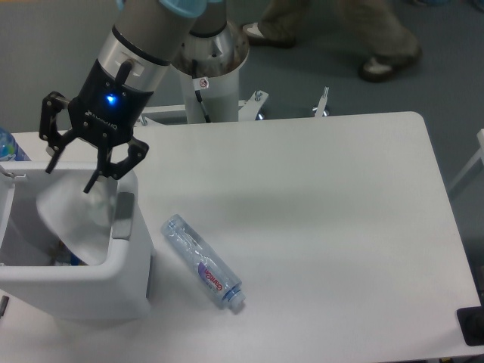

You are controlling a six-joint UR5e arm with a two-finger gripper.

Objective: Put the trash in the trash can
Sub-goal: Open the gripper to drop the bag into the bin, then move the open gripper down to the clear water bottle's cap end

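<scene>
The trash can (83, 291) is a tall white bin at the table's front left, with a grey handle patch (123, 209) on its right rim. My gripper (72, 177) hangs over the can's open top with its fingers spread and nothing between them. A whitish, blurred shape (76, 219) lies inside the can just below the fingertips; I cannot tell whether it is the wrapper. The flattened clear bottle (203, 262) with a purple-and-white label lies on the table to the right of the can, apart from it and from the gripper.
A blue-tinted bottle (7, 145) shows at the left edge behind the can. The arm's white base column (212, 76) stands at the table's far edge. A person's legs (340, 30) are on the floor beyond the white table (325, 197).
</scene>
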